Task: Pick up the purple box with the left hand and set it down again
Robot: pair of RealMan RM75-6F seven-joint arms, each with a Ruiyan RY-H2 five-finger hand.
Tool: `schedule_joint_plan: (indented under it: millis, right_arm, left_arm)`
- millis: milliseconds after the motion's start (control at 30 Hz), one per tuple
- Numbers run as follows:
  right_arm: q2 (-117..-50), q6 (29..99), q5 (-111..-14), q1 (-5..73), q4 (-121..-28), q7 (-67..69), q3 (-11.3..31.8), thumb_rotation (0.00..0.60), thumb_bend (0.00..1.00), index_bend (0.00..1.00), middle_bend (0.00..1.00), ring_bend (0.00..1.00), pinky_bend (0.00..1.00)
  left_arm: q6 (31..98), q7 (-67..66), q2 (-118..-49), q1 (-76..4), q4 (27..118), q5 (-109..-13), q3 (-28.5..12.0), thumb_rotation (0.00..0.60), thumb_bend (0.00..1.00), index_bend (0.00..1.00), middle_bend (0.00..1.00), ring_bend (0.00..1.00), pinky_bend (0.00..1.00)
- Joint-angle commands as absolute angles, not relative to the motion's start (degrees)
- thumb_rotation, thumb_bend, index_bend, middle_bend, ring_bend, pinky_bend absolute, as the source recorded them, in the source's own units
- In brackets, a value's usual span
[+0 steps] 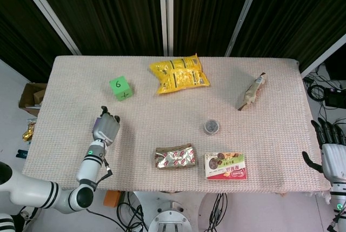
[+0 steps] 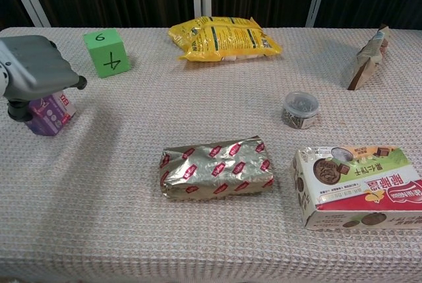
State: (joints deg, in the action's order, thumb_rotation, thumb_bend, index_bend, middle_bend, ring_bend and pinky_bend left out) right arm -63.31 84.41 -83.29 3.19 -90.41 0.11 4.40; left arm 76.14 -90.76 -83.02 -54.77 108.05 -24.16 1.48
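Note:
In the chest view the purple box (image 2: 51,114) stands at the table's left side, its base on or just above the cloth. My left hand (image 2: 33,74) covers its top, with a dark fingertip (image 2: 16,109) against its left side, and grips it. The head view shows that same left hand (image 1: 106,128) curled downward near the left edge, hiding most of the box. My right hand (image 1: 331,151) hangs beyond the table's right edge, fingers spread, holding nothing.
A green numbered cube (image 2: 105,51) sits behind the left hand. A yellow snack bag (image 2: 221,37) lies at the back centre and a brown wrapped snack (image 2: 368,59) at the back right. Nearer are a small round tin (image 2: 301,109), a foil packet (image 2: 216,167) and a chocolate box (image 2: 359,186).

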Motion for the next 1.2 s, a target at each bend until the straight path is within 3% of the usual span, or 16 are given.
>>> schedule_joint_plan:
  millis: [33, 167, 500, 967, 1100, 1200]
  right_arm:
    - [-63.2, 84.4, -83.2, 3.2, -90.5, 0.1, 4.4, 0.6, 0.2, 0.0, 0.0, 0.0, 0.0]
    - [-63.1, 84.4, -83.2, 3.1, -90.7, 0.0, 4.4, 0.6, 0.2, 0.0, 0.0, 0.0, 0.0]
    - [-63.3, 84.3, -83.2, 3.2, -90.8, -0.4, 4.4, 0.6, 0.2, 0.0, 0.0, 0.0, 0.0]
    - [-62.9, 85.0, -83.4, 3.0, -90.9, 0.2, 4.7, 0.6, 0.2, 0.0, 0.0, 0.0, 0.0]
    - [-62.6, 85.3, -83.5, 2.9, -90.8, 0.3, 4.7, 0.6, 0.2, 0.0, 0.0, 0.0, 0.0]
    - [-62.7, 85.4, -83.5, 2.8, -90.8, 0.5, 4.7, 0.6, 0.2, 0.0, 0.0, 0.0, 0.0]
  left_arm:
    - [76.9, -89.3, -82.8, -54.7, 108.3, -25.1, 1.8, 0.6, 0.28, 0.14, 0.54, 0.29, 0.17]
    - [77.5, -88.5, -82.3, -54.9, 109.1, -25.5, 2.4, 0.6, 0.28, 0.12, 0.39, 0.26, 0.18]
    - [77.7, -86.5, -82.0, -55.4, 110.2, -25.7, 3.5, 0.6, 0.19, 0.09, 0.23, 0.21, 0.18]
    - [79.2, -81.7, -77.9, -55.0, 115.3, -28.0, 4.0, 0.6, 0.14, 0.07, 0.22, 0.18, 0.18]
    - [74.9, -70.2, -71.1, -52.2, 119.0, -33.1, 3.6, 0.6, 0.13, 0.07, 0.19, 0.17, 0.18]
    - [70.2, -57.3, -65.2, -48.7, 118.6, -42.8, 4.0, 0.6, 0.13, 0.07, 0.17, 0.16, 0.18]
